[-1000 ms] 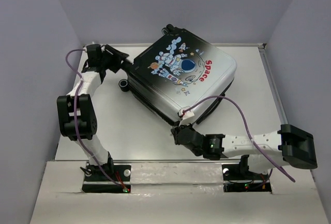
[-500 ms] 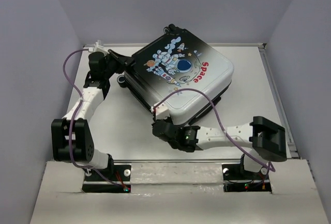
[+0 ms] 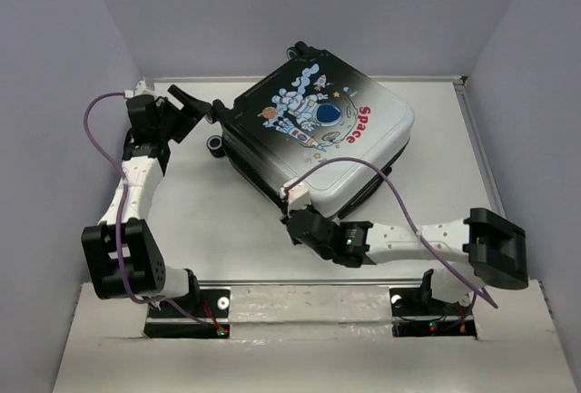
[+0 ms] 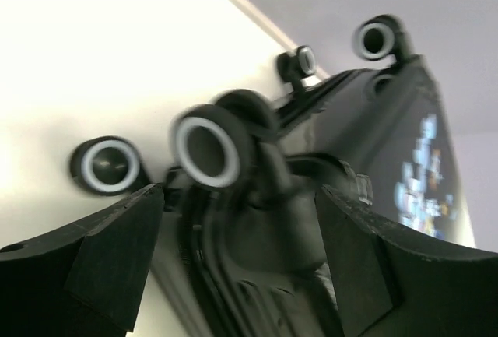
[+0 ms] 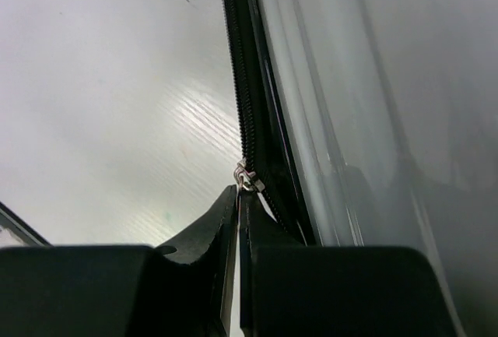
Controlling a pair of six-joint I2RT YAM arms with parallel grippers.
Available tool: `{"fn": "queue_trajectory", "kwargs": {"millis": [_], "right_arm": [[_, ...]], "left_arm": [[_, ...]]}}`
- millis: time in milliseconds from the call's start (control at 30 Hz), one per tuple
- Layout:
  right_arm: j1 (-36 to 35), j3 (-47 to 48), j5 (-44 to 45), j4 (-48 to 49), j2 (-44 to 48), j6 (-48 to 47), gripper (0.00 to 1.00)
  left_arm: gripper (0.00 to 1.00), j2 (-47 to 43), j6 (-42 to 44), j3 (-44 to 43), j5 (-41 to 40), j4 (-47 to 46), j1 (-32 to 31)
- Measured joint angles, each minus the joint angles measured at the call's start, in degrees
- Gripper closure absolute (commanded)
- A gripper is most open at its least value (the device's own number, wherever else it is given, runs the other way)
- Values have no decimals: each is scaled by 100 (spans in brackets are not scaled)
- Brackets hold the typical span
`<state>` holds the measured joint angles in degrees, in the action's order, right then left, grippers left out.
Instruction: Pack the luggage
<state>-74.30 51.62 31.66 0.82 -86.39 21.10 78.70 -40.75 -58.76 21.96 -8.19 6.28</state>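
The luggage (image 3: 318,134) lies shut and flat toward the far middle of the worktop (image 3: 218,221), with its wheels (image 4: 206,146) facing left and back. At its near corner the right gripper (image 5: 238,197) is pinched closed, the zipper pull (image 5: 246,177) right at its tips. A purple cable (image 3: 399,198) arches over the shell there. The left gripper (image 3: 193,105) gapes wide just before the wheel corner, touching nothing.

Bright even light; luggage (image 4: 389,119) blurred up close.

Luggage (image 4: 389,119) wheel (image 4: 206,149) blurred; zipper pull (image 5: 246,177) tiny, possibly pinched.
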Motion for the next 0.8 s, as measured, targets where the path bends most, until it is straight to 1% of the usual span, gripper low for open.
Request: {"fn": "queue_trajectory", "kwargs": {"millis": [100,133,200,267,333,400,533,667,800], "right_arm": [[4,-767,-63,173,664,210,93],[9,-1071,-57,131,1095,332,93],[42,-1655,-48,-144,1985,632,93],[76,-1980,-57,-501,2699,872,93],[81,-2081,-66,-763,3027,1003,93],[81,-2116,-83,-935,3174,1095,93],[81,-2116,-90,-951,3176,1180,93],[76,-2114,-87,-942,3099,1189,93],[76,-2096,-83,-938,3034,1187,93]], "left_arm": [[5,109,173,22,-13,387,94],[4,116,201,52,7,426,92],[3,107,243,203,72,468,50],[3,105,249,365,188,472,-20],[3,96,192,557,334,435,-74],[3,61,76,656,448,376,-129],[3,-262,-46,841,549,345,-238],[1,-1021,-35,1126,485,496,-330],[1,-1556,72,1158,164,898,-372]]}}
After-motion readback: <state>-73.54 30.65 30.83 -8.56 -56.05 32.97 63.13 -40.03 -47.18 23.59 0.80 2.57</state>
